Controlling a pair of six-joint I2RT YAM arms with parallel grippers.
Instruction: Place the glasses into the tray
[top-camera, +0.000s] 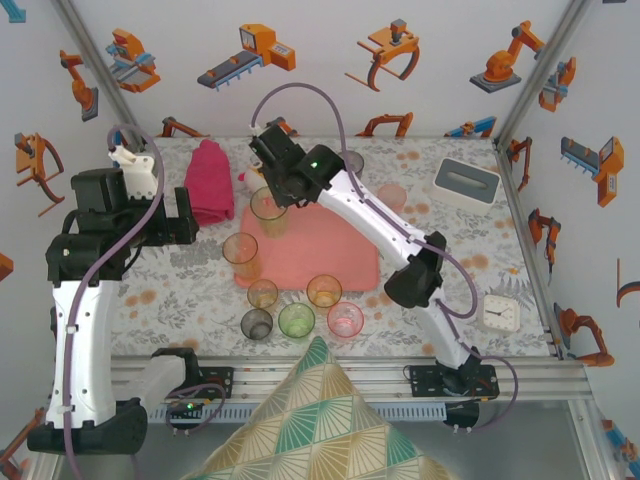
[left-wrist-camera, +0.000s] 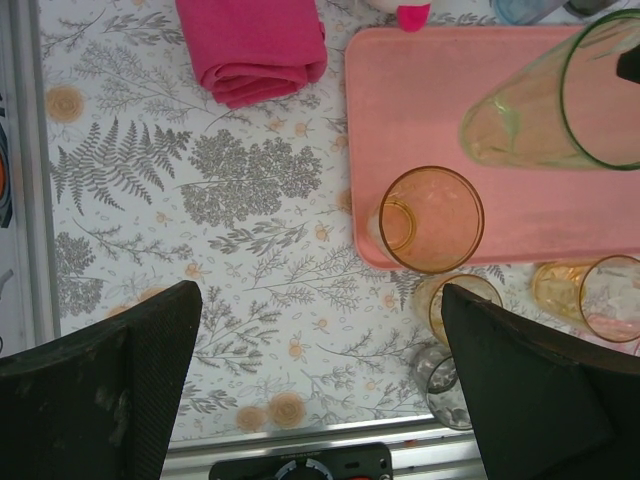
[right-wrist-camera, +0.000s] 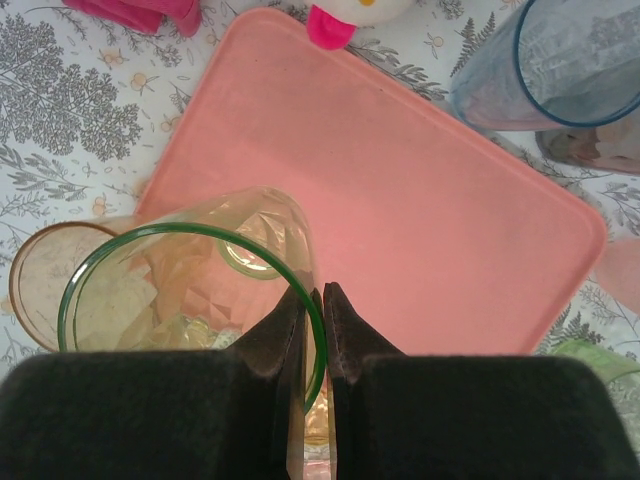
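My right gripper (right-wrist-camera: 318, 295) is shut on the rim of a tall green-tinted glass (right-wrist-camera: 180, 290), one finger inside the wall and one outside. It holds the glass over the left end of the salmon-pink tray (right-wrist-camera: 400, 220); I cannot tell whether the base touches. From above, that glass (top-camera: 268, 210) is at the tray's (top-camera: 320, 255) back left corner. A tall amber glass (left-wrist-camera: 432, 218) stands at the tray's near left edge. Short amber (top-camera: 262, 293), orange (top-camera: 323, 290), grey (top-camera: 256, 323), green (top-camera: 296, 320) and pink (top-camera: 345, 320) glasses stand in front. My left gripper (left-wrist-camera: 320, 330) hangs open over bare tablecloth.
A rolled magenta towel (top-camera: 208, 180) lies left of the tray. A bluish glass (right-wrist-camera: 560, 60) and a white-and-pink toy (right-wrist-camera: 350, 15) sit behind it. A white-rimmed box (top-camera: 466, 183) is back right, a small clock (top-camera: 500, 314) front right, and a patterned cushion (top-camera: 320, 420) at the near edge.
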